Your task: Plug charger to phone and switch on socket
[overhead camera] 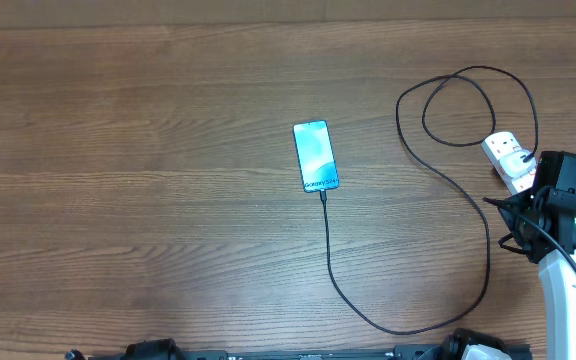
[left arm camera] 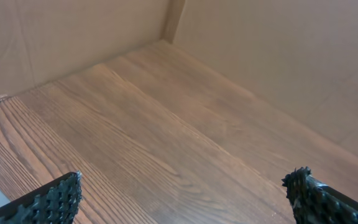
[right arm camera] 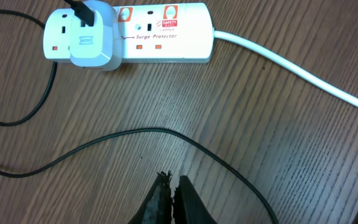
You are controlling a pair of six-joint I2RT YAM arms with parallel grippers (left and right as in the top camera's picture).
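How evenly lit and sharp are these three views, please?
Overhead: even, soft light, the phone screen glowing bright. Left wrist: flat light, table grain clear, the left claw slightly soft at the bottom corners. Right wrist: print on the socket sharp, the right claw dark.

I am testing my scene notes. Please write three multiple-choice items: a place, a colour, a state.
1. Where is the socket relative to the phone, overhead view? A) left B) right C) touching it
2. The charger cable is: A) white B) red C) black
3. The left gripper is: A) open B) shut on the phone C) shut on the cable
1B, it lies toward the right edge, apart from the phone; 2C, the thin cable is black; 3A, its fingers stand wide apart, nothing between them.
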